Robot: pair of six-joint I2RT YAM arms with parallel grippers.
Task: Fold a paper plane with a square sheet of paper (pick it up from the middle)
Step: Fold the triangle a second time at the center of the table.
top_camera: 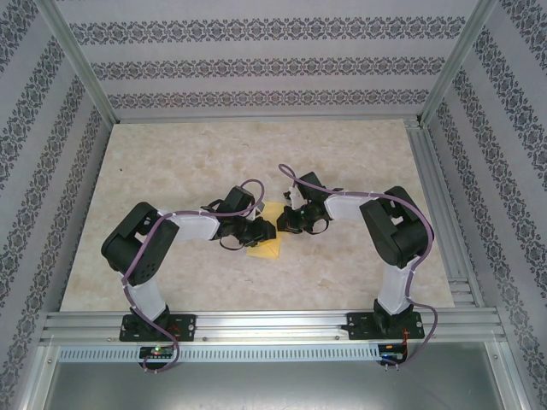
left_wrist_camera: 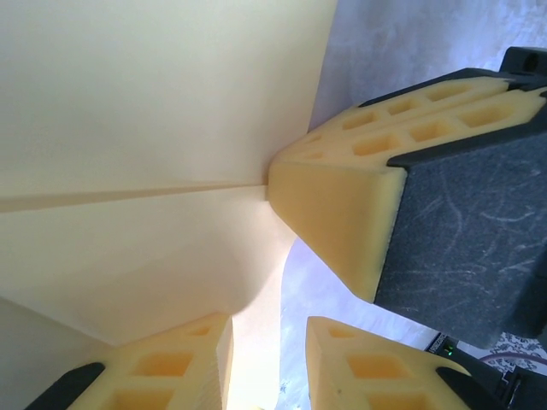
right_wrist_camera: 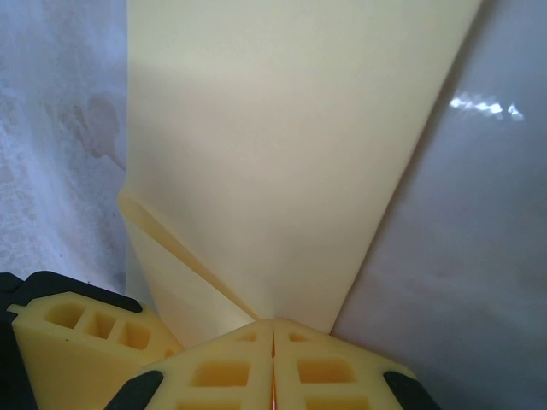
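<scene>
Right gripper (right_wrist_camera: 273,331): closed, its two foam fingertips pressed together on the narrow end of the paper.
Left gripper (left_wrist_camera: 269,331): fingers stand apart with a gap between them. A flap of the paper runs through the gap against one finger; whether it is pinched cannot be told.
Folded yellow sheet of paper (right_wrist_camera: 282,154): creased, its layers splayed along one side, broad at one end and tapering to the right gripper's fingertips.
Paper position: on the tabletop (top_camera: 171,171), midway between its left and right edges and a little nearer the near edge than the far one.
Grippers together: they face each other tip to tip at the paper. One right finger meets the end of a crease.
Tabletop surface: pale, marbled beige.
Arms (top_camera: 197,224): black and white with purple cables, bent inward from the near edge.
Surroundings: metal frame rails (top_camera: 256,320) and patterned wall panels (top_camera: 256,68).
</scene>
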